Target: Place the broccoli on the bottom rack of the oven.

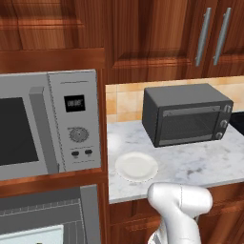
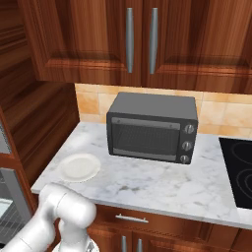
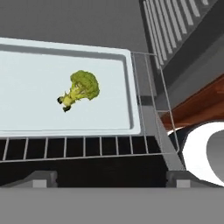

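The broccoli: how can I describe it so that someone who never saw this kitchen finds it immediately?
Look into the oven built in below the microwave. On its wire rack lies a pale tray, and the broccoli rests on the tray. It is the single small green thing there, with a yellowish stalk.

Dark wood cabinets (image 2: 138, 39) above a marble counter (image 2: 162, 184), tan tile backsplash (image 2: 88, 103).

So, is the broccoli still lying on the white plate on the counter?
No, the white plate on the marble counter is bare, and the broccoli lies on a pale tray over the oven's wire rack.
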